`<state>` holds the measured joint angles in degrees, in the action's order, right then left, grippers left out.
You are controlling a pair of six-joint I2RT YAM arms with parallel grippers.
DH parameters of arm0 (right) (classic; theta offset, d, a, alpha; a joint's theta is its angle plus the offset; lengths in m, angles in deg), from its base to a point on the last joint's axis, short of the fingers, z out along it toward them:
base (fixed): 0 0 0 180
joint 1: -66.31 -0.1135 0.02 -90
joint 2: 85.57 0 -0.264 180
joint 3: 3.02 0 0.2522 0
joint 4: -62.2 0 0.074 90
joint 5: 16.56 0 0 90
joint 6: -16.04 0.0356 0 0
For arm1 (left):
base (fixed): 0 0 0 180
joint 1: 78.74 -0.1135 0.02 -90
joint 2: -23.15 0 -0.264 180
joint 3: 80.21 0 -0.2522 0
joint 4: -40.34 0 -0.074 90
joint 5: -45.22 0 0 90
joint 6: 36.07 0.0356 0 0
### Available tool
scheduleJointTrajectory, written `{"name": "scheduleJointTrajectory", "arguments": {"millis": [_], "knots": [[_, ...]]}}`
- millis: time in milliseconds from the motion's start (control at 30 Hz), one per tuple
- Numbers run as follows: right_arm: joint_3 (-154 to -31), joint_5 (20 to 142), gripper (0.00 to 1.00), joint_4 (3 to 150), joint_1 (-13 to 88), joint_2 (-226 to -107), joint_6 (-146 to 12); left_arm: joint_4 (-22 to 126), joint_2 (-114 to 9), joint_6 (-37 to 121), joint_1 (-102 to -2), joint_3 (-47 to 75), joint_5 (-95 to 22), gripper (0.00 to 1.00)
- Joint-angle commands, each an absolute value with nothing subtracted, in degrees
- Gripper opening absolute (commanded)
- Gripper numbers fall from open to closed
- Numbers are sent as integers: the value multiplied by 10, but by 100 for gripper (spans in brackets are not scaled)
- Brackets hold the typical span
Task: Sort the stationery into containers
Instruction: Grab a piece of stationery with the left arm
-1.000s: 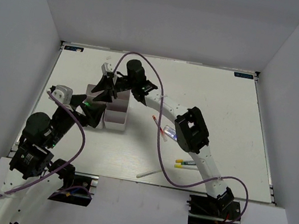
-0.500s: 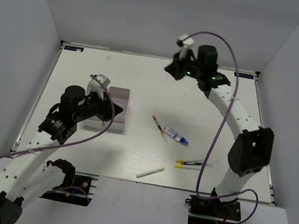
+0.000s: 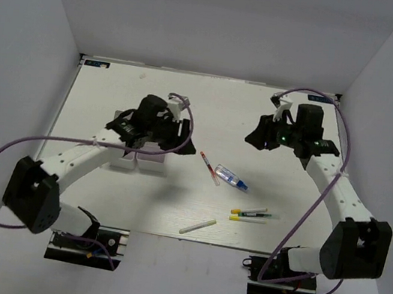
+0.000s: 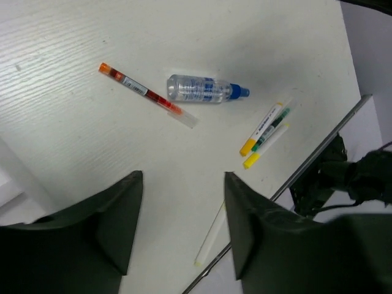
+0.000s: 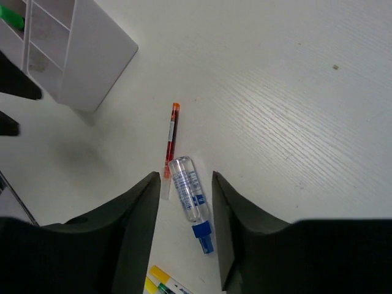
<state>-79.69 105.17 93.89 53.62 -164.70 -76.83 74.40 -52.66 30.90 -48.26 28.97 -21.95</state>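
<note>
Loose stationery is all on the white worktop (image 3: 115,87), right of the cluster of white translucent plastic bins (image 3: 150,160). The thin red pen with an orange end (image 3: 209,168) is nearest the bins. The clear tube with a blue cap (image 3: 231,177) lies just beside it, with the pair of yellow-capped white markers (image 3: 249,215) and the white stick (image 3: 198,226) nearer the arm bases. A green-tipped item shows in one bin compartment in the right wrist view. The left tool (image 4: 182,177) is spread and empty, hanging at the bins' right edge. The right tool (image 5: 185,177) is also spread and empty, hanging above the worktop further right and further back.

Key relation: the red pen lies between the two tools, to the right of the left one and to the near-left of the right one. From above, its long axis runs diagonally from far-left to near-right, at a clear angle to the tube. The left tool looks the closer of the two to the pen. In the right wrist view, though, the pen runs along the gap between the fingers (image 5: 138,220), so those jaws would close across its width. In the left wrist view the pen sits skewed, so that wrist would likely need a turn. Pen and tube are close together, so a wide descent risks nudging the tube.
</note>
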Motion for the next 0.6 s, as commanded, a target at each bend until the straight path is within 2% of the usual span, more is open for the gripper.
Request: {"name": "scheduleJointTrajectory", "arguments": {"millis": [0, 33, 200, 400, 567], "knots": [[-791, 1061, 43, 932, 553, -1611, -751, 764, -609, 232, -447, 232, -281, 68], [-791, 1046, 41, 940, 558, -1599, -744, 764, -628, 204, -442, 212, -290, 72], [-792, 993, 41, 958, 574, -1576, -691, 776, -711, 98, -411, 163, -381, 77], [-796, 1011, 44, 970, 597, -1540, -684, 956, -854, -39, -369, -14, -528, 77], [-767, 1039, 44, 956, 616, -1491, -680, 995, -910, -104, -345, -79, -582, 76]]}}
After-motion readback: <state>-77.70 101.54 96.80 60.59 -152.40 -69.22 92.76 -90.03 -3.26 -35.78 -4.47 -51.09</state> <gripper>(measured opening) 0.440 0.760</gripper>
